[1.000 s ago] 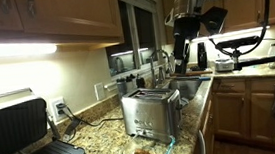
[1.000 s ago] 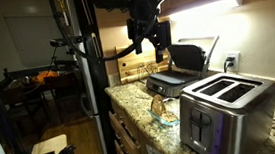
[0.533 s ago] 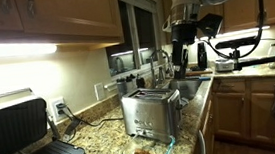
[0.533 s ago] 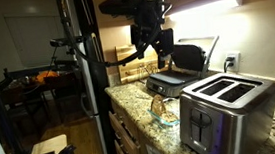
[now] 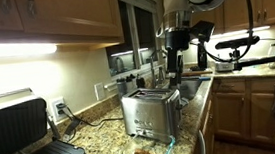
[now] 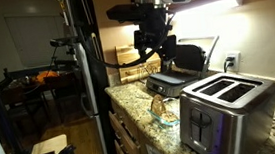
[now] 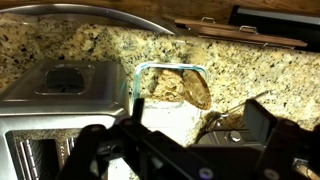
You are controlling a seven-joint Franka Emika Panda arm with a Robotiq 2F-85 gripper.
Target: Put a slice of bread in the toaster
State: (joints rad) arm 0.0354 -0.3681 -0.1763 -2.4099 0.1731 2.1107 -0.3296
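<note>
Claw: the black two-fingered Robotiq gripper (image 7: 176,132) hangs in the air on the Panda arm, well above the counter in both exterior views (image 5: 174,64) (image 6: 154,53).

Claw state: the fingers (image 7: 92,138) stand wide apart in the wrist view, with nothing between them.

Slice of bread: the small, flat, tan-brown slice of bread with a darker crust (image 7: 185,90) lies inside a clear rectangular glass dish (image 7: 165,66). In the wrist view it sits just past the gap between the fingers, near the middle line of the claw. In an exterior view it is well below the claw, almost straight under it (image 6: 163,109).

Toaster: the boxy, shiny stainless-steel toaster (image 7: 55,85) stands beside the dish. It is off to the claw's side on the picture's left in the wrist view, and below the claw in both exterior views (image 5: 151,114) (image 6: 226,114). Its two top slots show in an exterior view with nothing sticking out of them.

Dish and toaster: they stand just beside each other, and whether they touch cannot be told.

Counter: the speckled brown granite counter (image 7: 80,45) carries the dish and the toaster, and lies well apart from the claw.

Contact grill: the large black and silver hinged grill (image 6: 182,68) stands open on the counter, lower than the claw and beyond the dish.
</note>
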